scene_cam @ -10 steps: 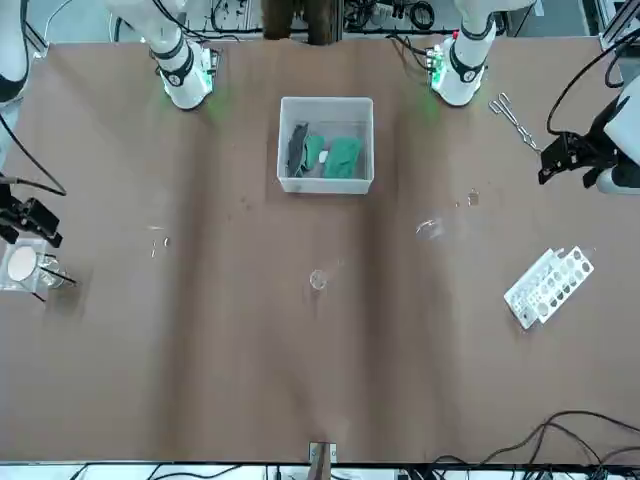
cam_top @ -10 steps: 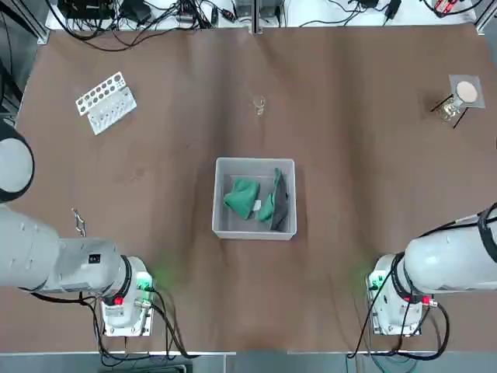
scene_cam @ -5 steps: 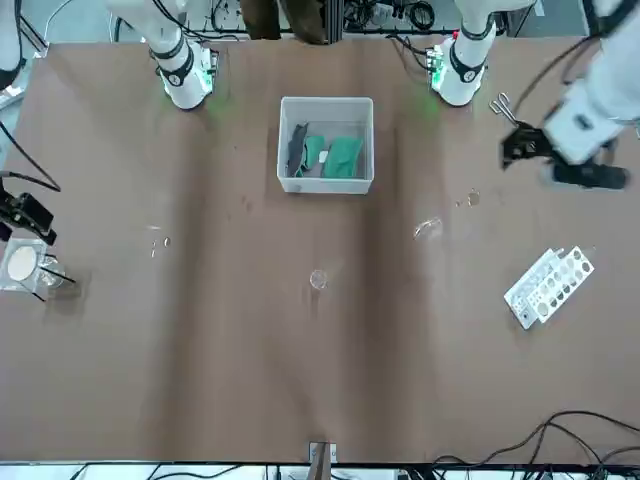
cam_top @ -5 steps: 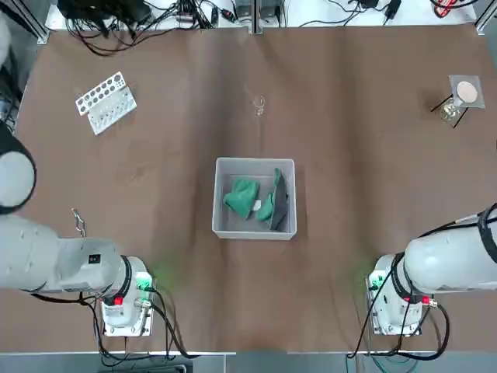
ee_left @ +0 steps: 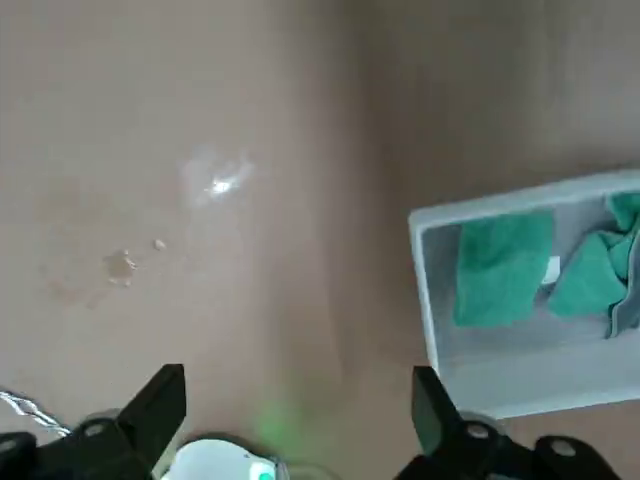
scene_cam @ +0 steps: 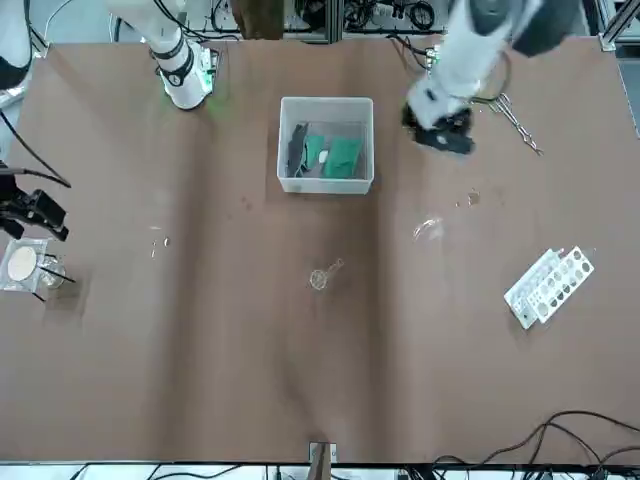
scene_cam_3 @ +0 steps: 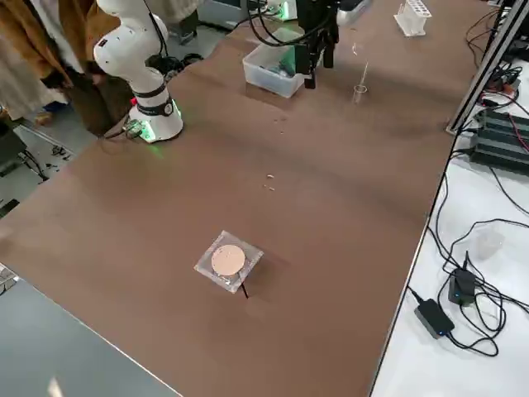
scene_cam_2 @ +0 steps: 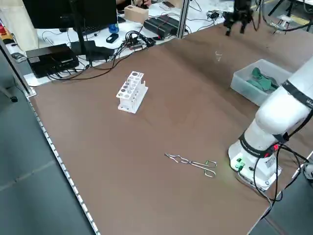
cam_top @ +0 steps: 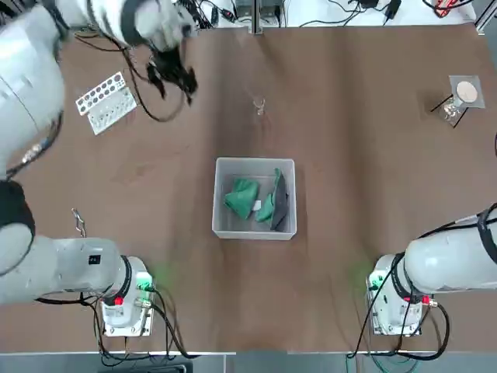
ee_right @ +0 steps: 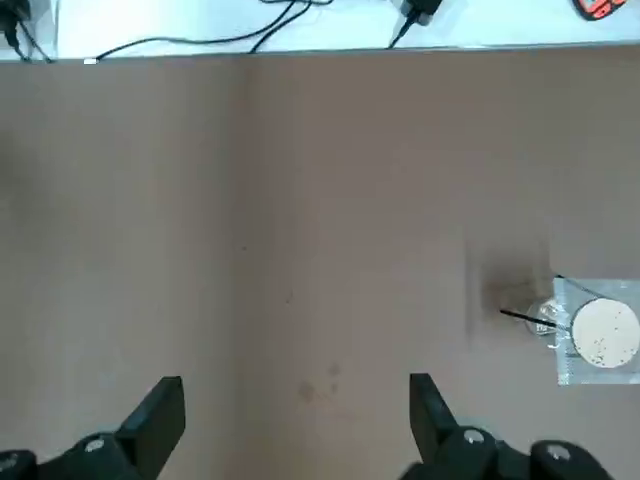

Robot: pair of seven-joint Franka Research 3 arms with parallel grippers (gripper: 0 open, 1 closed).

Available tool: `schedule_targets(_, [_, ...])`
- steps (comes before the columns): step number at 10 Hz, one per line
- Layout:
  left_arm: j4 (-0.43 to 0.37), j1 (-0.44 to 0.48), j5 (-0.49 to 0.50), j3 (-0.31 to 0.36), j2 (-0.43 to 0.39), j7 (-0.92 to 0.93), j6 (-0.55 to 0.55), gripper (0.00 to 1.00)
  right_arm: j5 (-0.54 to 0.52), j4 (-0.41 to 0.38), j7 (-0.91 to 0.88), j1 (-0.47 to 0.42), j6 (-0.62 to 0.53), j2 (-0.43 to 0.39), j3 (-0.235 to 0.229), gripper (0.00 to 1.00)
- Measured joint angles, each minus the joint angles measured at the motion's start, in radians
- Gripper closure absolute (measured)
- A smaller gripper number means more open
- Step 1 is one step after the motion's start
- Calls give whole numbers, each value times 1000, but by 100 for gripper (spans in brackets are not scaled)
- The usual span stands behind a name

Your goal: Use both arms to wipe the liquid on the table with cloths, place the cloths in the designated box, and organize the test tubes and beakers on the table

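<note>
Both green cloths (cam_top: 256, 200) in grey box (cam_top: 221, 169), frame centre of worktop (cam_top: 349, 155). Left claw (cam_top: 172, 76) upper left, empty, fingers spread. Right claw (scene_cam: 28, 212) at left edge, front view, empty, spread.

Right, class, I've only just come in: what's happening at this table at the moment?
Two robot arms are tidying a lab table. Both green cloths still lie in the grey box, so wiping looks yet to be done. The left gripper hangs open and empty above the table between the white tube rack and a small glass vessel. The right gripper is open and empty near the covered beaker. Metal tongs lie untouched by the left arm's base.
</note>
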Motion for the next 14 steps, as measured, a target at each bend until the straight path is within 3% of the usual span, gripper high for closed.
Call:
schedule_targets(3, [-139, -1, -29, -241, 32, -211, 233, 0, 9, -18, -5, 19, -79, 45, 3, 1])
schedule_targets(5, [-157, -6, -30, -320, 145, -320, 352, 0, 15, -57, -6, 60, -76, 82, 9, 1])
schedule_targets(7, [-157, -20, 1, -325, 298, -350, 418, 0, 39, -150, -4, 129, 38, 96, 12, 1])
schedule_targets(10, [-150, -28, 237, -318, 538, -507, 526, 0, 138, -381, 5, 217, 343, 103, 15, 1])
schedule_targets(12, [-123, -32, 358, -317, 656, -606, 550, 0, 148, -433, 30, 271, 388, 103, 16, 1])
schedule_targets(14, [-105, -74, 394, -299, 709, -659, 556, 0, 148, -445, 70, 297, 389, 104, 15, 1])
